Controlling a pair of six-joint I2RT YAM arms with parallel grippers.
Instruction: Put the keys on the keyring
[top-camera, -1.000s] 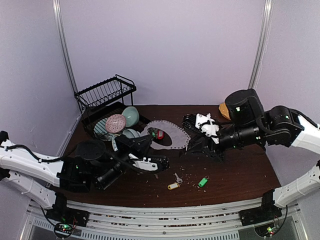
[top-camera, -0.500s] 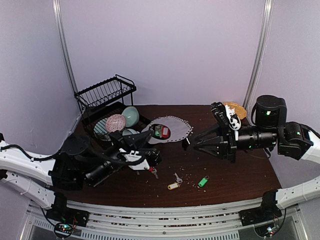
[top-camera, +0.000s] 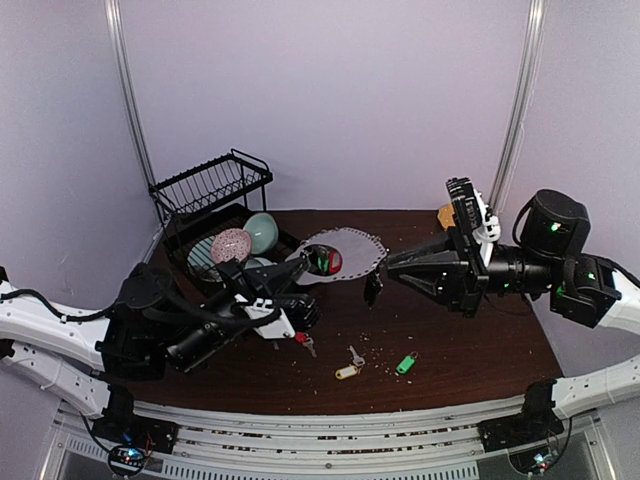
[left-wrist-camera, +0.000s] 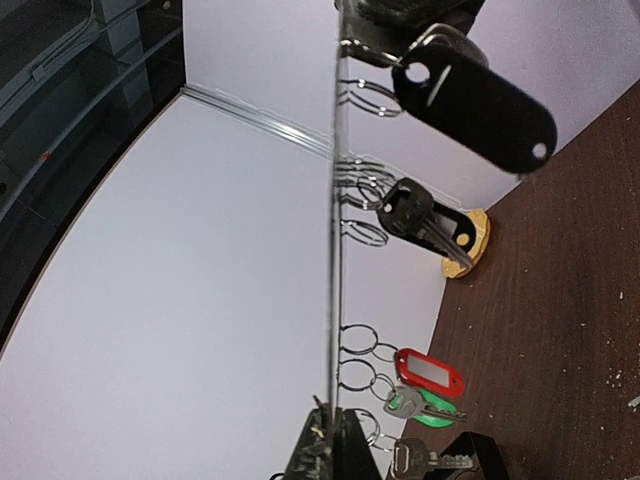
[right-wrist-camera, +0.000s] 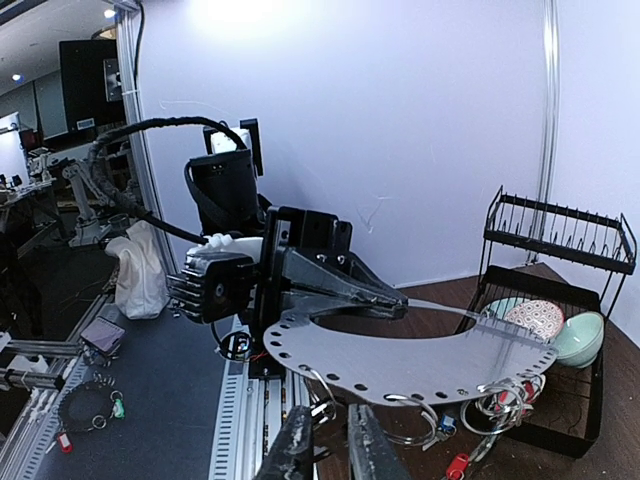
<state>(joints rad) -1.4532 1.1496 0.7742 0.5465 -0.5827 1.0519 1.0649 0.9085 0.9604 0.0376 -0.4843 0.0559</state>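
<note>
My left gripper (left-wrist-camera: 334, 415) is shut on the near rim of the keyring (left-wrist-camera: 335, 200), a flat silver plate seen edge-on here. From its rim hang keys with a black tag (left-wrist-camera: 475, 95), a red tag (left-wrist-camera: 430, 372) and a green tag (left-wrist-camera: 420, 405). From above, the keyring (top-camera: 355, 248) is held off the table between both arms. My right gripper (right-wrist-camera: 328, 410) is at the far rim of the keyring (right-wrist-camera: 420, 355), its fingers close around a split ring there. Below my right gripper (top-camera: 383, 272) dangles a black tag (top-camera: 372, 290). Loose keys with a yellow tag (top-camera: 347, 371) and a green tag (top-camera: 406, 363) lie on the table.
A black dish rack (top-camera: 210, 185) with bowls (top-camera: 262, 232) and plates stands at the back left. A yellow-orange plate (top-camera: 447, 215) lies behind the right arm. A red-tagged key (top-camera: 301, 339) sits under the left gripper. Crumbs dot the brown table (top-camera: 470, 340).
The right gripper pulled back to the right, then returned to the keyring's far rim with its jaws narrower. The left arm drew the keyring back and tilted it up.
</note>
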